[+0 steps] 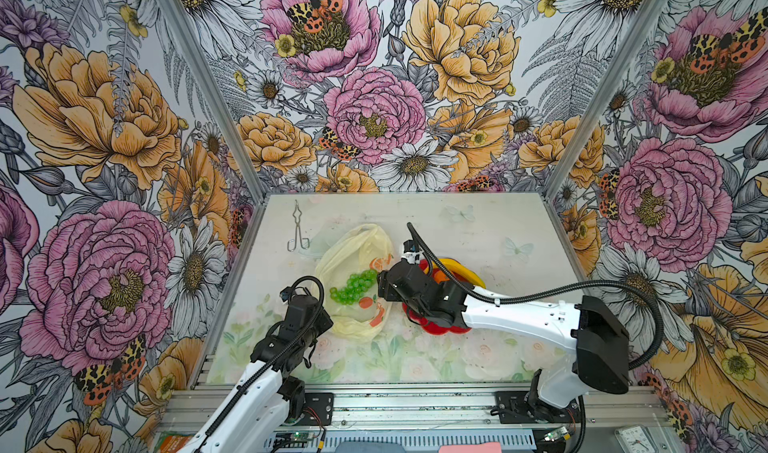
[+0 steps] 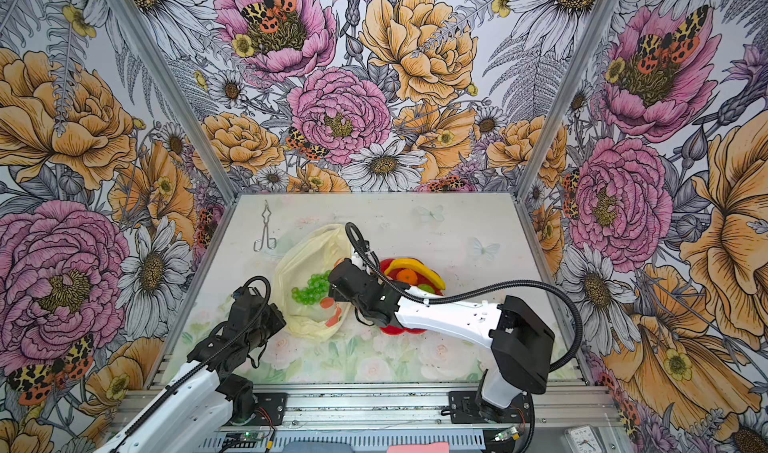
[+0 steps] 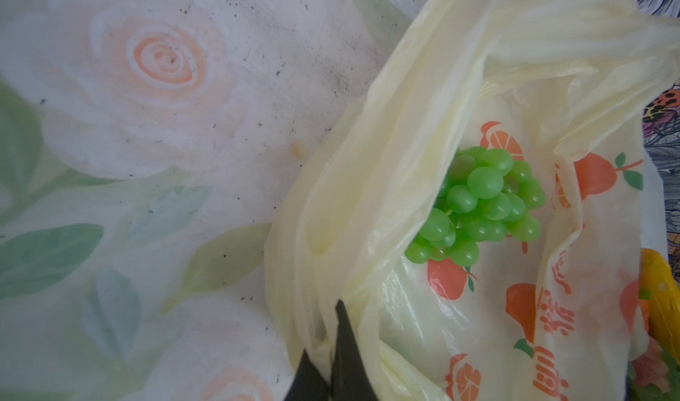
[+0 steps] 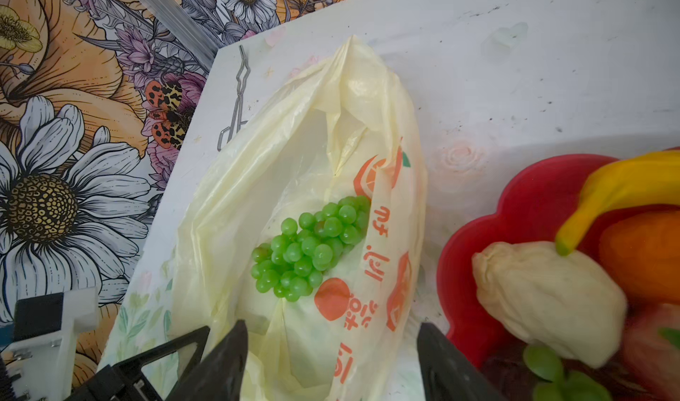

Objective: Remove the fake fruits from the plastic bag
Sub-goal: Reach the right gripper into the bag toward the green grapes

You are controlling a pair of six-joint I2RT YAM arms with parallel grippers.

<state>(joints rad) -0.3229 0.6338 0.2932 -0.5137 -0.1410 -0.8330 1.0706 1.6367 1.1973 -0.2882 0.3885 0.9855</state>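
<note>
Mid-table, slightly left of centre: plastic bag (image 1: 347,255) lying open, green grape bunch (image 1: 354,287) the only fruit visible inside. Left gripper (image 3: 325,355) pinched tight on near bag edge. Right gripper (image 4: 333,347) has jaws spread wide, hovering over bag near grapes. Banana (image 4: 618,189), orange (image 4: 640,255) and cream bumpy piece (image 4: 544,300) sit on red plate (image 4: 474,226) just right of bag. Metal tongs (image 1: 298,230) by far-left corner.
</note>
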